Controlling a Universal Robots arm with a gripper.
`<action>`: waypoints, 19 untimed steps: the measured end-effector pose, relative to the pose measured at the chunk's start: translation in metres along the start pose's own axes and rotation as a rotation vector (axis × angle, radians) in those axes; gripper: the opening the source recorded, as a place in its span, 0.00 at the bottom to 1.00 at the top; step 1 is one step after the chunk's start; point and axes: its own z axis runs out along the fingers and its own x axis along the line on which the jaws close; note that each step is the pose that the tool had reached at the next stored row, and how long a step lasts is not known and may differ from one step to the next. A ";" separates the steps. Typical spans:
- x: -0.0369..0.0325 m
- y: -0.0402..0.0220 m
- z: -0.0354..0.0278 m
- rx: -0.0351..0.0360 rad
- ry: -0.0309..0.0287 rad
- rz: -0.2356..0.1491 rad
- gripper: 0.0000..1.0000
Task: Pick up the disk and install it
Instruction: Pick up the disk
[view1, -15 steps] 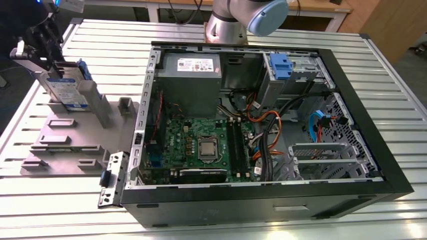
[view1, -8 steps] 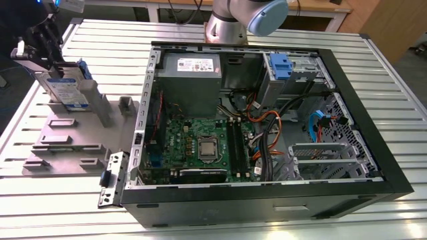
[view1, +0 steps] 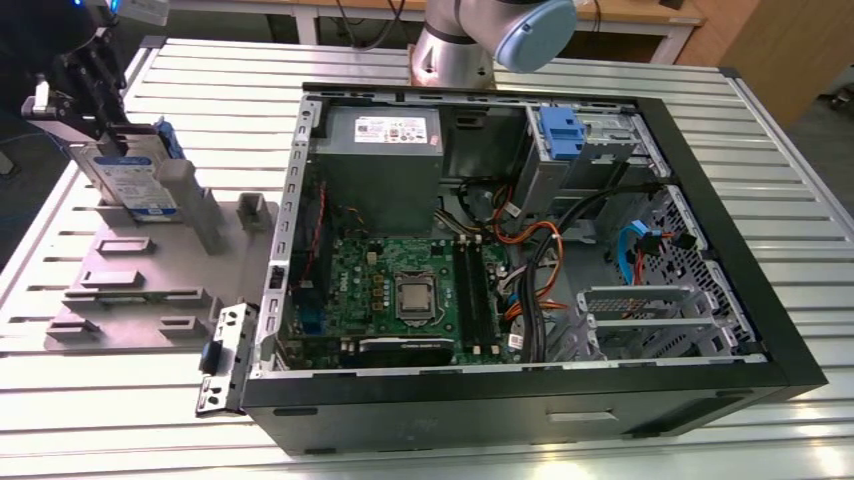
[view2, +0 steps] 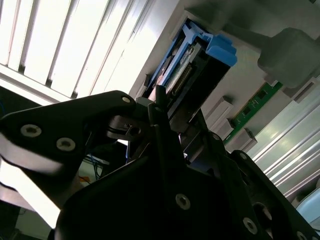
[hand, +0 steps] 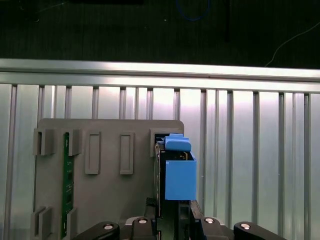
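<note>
The disk (view1: 134, 185), silver-grey with a blue-and-white label in a blue carrier frame, stands on edge in a grey fixture (view1: 134, 290) at the exterior view's left, outside the open computer case (view1: 534, 230). My gripper (view1: 96, 135) comes down on its top edge from above. In both wrist views the black fingers flank the disk (view2: 220, 50) (hand: 180, 177) closely, and the gripper (view2: 172, 107) (hand: 172, 207) looks shut on it. The disk's lower end still sits in the fixture slot.
The case lies open on a slatted metal table, with a grey power-supply box (view1: 380, 150), a motherboard (view1: 400, 290) and a drive bay holding a blue carrier (view1: 561, 135). A green memory stick (hand: 65, 185) stands in the fixture. A metal bracket (view1: 224, 355) lies beside the case.
</note>
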 end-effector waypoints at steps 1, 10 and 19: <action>0.0000 0.0000 0.0000 0.0000 0.0000 0.000 0.35; 0.0000 -0.0001 0.0002 0.0014 -0.0008 0.039 0.35; 0.0000 -0.0001 0.0002 0.0014 -0.0008 0.040 0.35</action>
